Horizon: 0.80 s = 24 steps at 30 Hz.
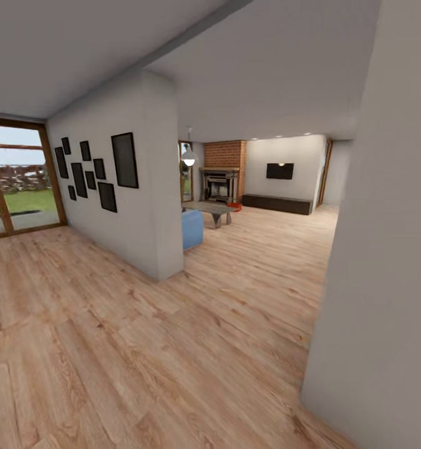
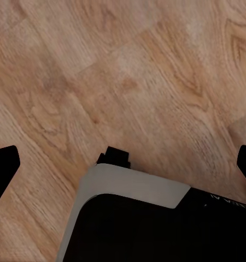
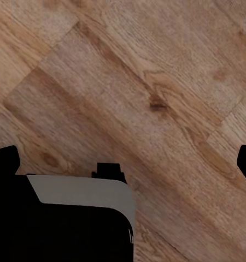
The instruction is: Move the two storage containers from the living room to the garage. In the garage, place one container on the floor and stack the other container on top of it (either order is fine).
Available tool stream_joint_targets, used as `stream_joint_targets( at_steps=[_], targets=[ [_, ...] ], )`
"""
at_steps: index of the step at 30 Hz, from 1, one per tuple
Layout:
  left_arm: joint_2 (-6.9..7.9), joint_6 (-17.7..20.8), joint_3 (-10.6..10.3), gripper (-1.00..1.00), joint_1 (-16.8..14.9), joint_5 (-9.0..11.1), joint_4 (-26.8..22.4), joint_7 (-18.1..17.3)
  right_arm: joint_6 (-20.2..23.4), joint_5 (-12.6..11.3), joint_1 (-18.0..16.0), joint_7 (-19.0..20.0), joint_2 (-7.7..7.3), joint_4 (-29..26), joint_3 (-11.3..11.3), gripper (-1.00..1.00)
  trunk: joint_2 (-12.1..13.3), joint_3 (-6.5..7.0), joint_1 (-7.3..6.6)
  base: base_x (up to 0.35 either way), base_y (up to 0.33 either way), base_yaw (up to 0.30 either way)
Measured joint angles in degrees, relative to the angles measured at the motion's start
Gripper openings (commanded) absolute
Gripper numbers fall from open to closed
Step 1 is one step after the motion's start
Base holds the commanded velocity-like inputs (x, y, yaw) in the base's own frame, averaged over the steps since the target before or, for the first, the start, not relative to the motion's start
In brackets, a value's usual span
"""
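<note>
Hallway view toward the living room [image 1: 266,187].
Left gripper [image 2: 126,164] and right gripper [image 3: 126,164] have fingers spread apart, holding nothing, above wood floor [image 1: 141,349].

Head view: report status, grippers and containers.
Both grippers open, empty, over wood floor. Living room fireplace far ahead, no containers visible. Wall corner left, route open.

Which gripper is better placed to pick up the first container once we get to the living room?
Neither yet. Both the left gripper and the right gripper hang open and empty over the wood-plank floor. The fireplace is still far ahead past the wall corner, and I can't pick out a container from here.
</note>
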Motion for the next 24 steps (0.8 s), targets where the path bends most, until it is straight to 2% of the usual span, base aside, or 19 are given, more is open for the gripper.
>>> stream_joint_targets(
  at_steps=[10,24],
  targets=[
    [0.0,0.0,0.0,1.0,0.0,0.0,0.0,0.0,0.0,0.0,0.0,0.4,0.0,0.0,0.0,1.0,0.0,0.0,0.0,0.33,0.0,0.255],
    [0.0,-0.1,0.0,1.0,0.0,0.0,0.0,0.0,0.0,0.0,0.0,0.7,-0.17,0.0,0.0,1.0,0.0,0.0,0.0,0.33,0.0,0.016]
  ],
)
